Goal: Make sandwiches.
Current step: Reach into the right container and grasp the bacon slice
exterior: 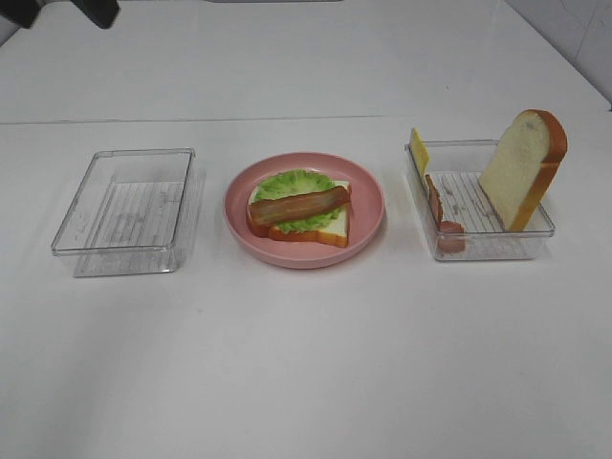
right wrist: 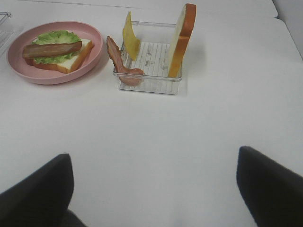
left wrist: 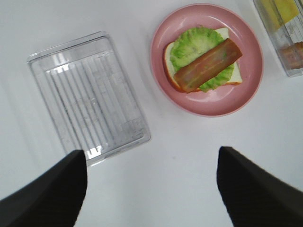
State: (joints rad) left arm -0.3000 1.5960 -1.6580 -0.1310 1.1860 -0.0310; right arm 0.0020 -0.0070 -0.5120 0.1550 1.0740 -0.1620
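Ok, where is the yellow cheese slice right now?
In the exterior high view the cheese slice leans on the left wall of the right-hand clear tray, behind the spare bacon strip and across from the upright bread slice.

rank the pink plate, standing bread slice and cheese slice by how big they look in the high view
1. pink plate
2. standing bread slice
3. cheese slice, seen nearly edge-on, so it looks small

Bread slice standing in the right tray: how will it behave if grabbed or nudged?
The bread slice stands on edge, tilted, in the clear tray, so a nudge would likely tip it. It holds its shape upright: probably stiff, not floppy. Looks toy-like, likely light.
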